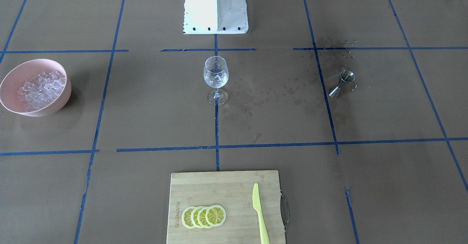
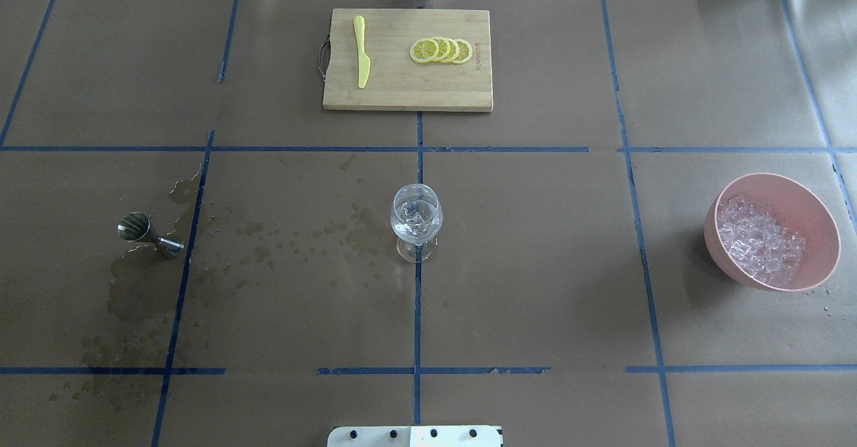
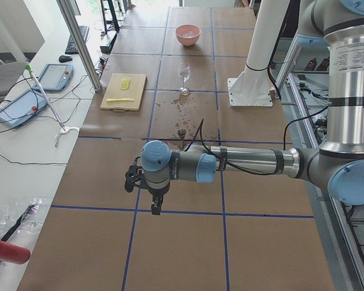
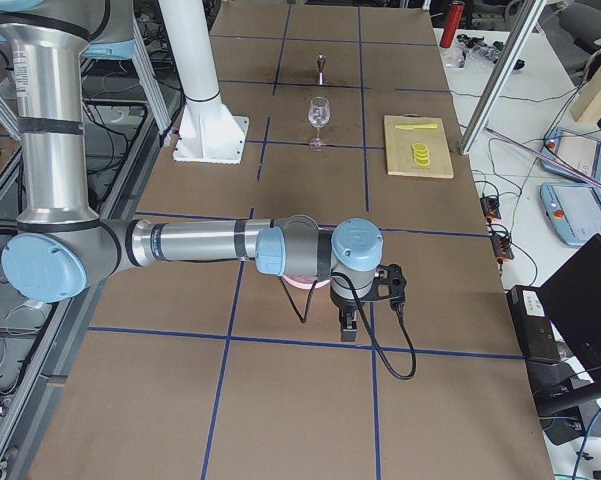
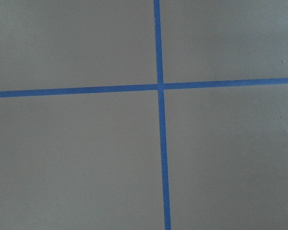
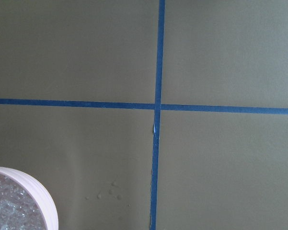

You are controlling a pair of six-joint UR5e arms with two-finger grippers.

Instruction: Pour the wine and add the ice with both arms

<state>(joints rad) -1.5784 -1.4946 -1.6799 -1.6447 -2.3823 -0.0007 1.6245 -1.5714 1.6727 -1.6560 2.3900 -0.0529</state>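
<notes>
In the front-facing view a wine glass [image 1: 215, 76] stands upright on the centre line of blue tape [image 1: 217, 127], on the brown paper-covered table [image 1: 146, 109]. Ice [image 1: 40, 88] fills a pink bowl [image 1: 55, 107] at the view's left edge, and a few cubes sit in the glass. The wine [image 1: 278, 94] shows as dark wet spots between the glass and a steel jigger [image 1: 342, 83] that lies on its side. There may be liquid under the cubes in the glass, but clear on clear cannot be separated. A bamboo cutting board [image 1: 204, 185], cut off at the bottom edge, carries overlapping lemon slices [image 1: 204, 216] and a yellow-green knife [image 1: 260, 214]. The white base [image 1: 215, 10] is cropped at the top.

The overhead view shows the same layout, with a wider dark stain around and below the jigger.

In the exterior left view the left arm [image 3: 248, 163] reaches low over the table, well apart from the jigger. The left gripper [image 3: 155, 203] hangs over a tape line, too small and dark to tell whether its fingers are apart or together.

In the exterior right view the right arm [image 4: 200, 242] covers most of the bowl. The right gripper [image 4: 348, 325] is equally unreadable.

The left wrist view holds only paper and a tape cross. The right wrist view adds a few droplets and the bowl's rim, cut off at the lower-left corner
</notes>
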